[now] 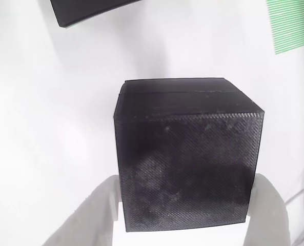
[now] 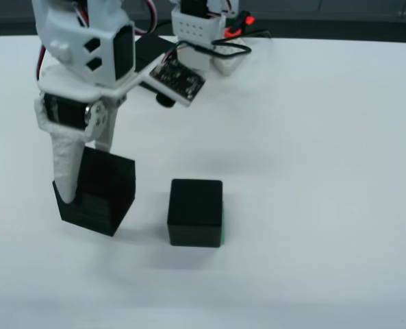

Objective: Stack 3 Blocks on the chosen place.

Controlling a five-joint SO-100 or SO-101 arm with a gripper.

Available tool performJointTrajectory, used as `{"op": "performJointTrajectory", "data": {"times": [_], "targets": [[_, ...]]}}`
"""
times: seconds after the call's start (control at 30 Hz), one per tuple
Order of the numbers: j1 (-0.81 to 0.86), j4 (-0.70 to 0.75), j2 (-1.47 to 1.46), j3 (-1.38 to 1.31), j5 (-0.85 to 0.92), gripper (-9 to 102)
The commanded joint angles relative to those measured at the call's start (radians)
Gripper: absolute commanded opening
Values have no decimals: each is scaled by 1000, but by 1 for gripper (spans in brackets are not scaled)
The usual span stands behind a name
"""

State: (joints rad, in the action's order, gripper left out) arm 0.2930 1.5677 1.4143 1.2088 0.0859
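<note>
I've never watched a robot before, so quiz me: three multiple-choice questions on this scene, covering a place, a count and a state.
1. In the front view, where is the free cube from the held cube? A left; B right; C on top.
2. How many black cubes show in the front view? A one; B two; C four.
3. The gripper is: A open, empty; B shut on a cube; C shut on a cable.

Answers: 1 B, it stands apart to the right; 2 B, one held, one free; 3 B, the fingers press the held cube's two sides.
</note>
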Motion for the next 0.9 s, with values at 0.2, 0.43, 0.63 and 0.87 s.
{"op": "performJointTrajectory", "data": {"times": [0.2, 0.43, 0.63, 0.87], "targets": [[-183, 5, 278, 155, -6, 18], [-265, 5, 272, 207, -8, 18], [-291, 6, 236, 215, -8, 18], [-295, 6, 218, 227, -5, 18]]}}
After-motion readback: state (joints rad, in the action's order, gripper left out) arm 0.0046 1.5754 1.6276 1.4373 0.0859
